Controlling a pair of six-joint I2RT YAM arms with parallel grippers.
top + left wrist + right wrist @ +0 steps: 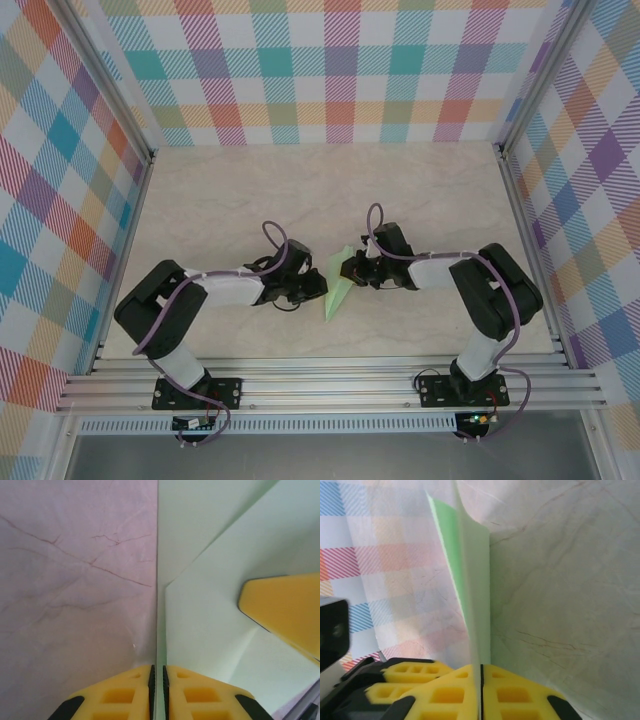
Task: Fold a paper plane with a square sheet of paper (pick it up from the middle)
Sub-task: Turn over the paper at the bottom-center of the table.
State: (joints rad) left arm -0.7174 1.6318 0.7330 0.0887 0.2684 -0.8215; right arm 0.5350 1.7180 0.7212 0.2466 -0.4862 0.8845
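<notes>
Paper point(337, 287), folded to a narrow dart, is held near table point(250, 190) centre, tip toward 6 o'clock. Left gripper point(157, 680) is slightly open at its edge from 9 o'clock, right gripper point(481, 680) clenched on it from 3. Judgement: squeeze evenly along the crease, edges matched, no tugging apart.

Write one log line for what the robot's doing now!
left gripper: slightly open at folded green paper | right gripper: shut on folded green paper | shape: pointed

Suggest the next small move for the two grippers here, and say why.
Probably slide the left gripper along the fold to sharpen the crease: it is slightly open, and the right gripper is shut on the pointed green paper, which stands edge-up between them.
</notes>
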